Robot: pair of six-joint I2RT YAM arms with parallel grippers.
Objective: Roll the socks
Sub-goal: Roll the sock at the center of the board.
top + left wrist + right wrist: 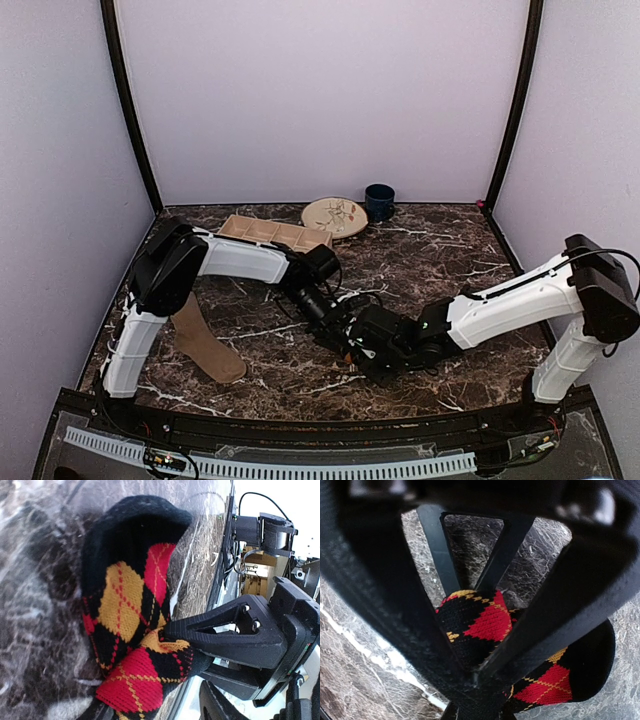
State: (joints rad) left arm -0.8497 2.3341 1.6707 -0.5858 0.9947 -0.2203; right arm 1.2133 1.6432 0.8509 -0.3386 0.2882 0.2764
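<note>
We cannot read any writing from these views. The only marking we make out is a sprig-like pattern painted on the plate [335,216].

Three vessels stand in a row along the back of the table [450,260]. To the left is a flat tan tray [272,232] divided into compartments, and from this angle we cannot tell what lies in them. The plate sits tilted at the tray's right end. A dark blue cup [379,201] stands upright just beside the plate, and its inside is too dark for us to see.

The argyle sock [125,600] lies bunched on the marble at front centre, where the two wrists meet. The right gripper [472,677] is pinched onto a fold of it, with both fingers converging on the red and black knit. The left gripper [335,322] hangs just above the same sock, and its jaws stand apart.

The tan sock [205,345] lies flat at front left, beside the left arm's upright link and apart from the argyle one.

Lilac walls [320,90] close off the back and both sides, with black posts [130,110] at the rear corners. A white slotted cable duct [270,465] runs below the near edge. We see bare marble between the wrists and the back row, and across the right half up to the wall.
</note>
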